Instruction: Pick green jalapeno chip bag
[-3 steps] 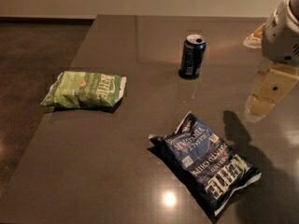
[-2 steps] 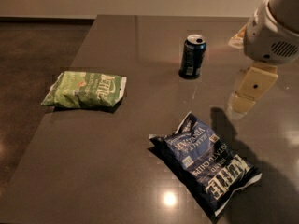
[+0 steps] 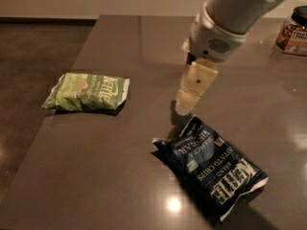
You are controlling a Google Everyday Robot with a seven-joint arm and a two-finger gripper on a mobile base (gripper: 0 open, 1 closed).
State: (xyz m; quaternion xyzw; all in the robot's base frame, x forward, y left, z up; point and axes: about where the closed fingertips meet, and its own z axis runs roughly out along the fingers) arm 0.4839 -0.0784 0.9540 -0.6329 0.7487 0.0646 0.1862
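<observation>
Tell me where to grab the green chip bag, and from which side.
Probably pinch the green jalapeno chip bag across its puffy middle, straight from above: it lies flat. The gripper hangs to its right, by the navy bag.

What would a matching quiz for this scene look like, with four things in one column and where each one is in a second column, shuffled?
Things:
1. green jalapeno chip bag
2. navy chip bag
3. gripper
4. jar

Places:
A. far back, at the right edge of the view
B. lying flat on the left side of the table
C. lying flat, near right
D. over the middle of the table, just behind the navy bag's far corner

Pairs: 1-B, 2-C, 3-D, 4-A
</observation>
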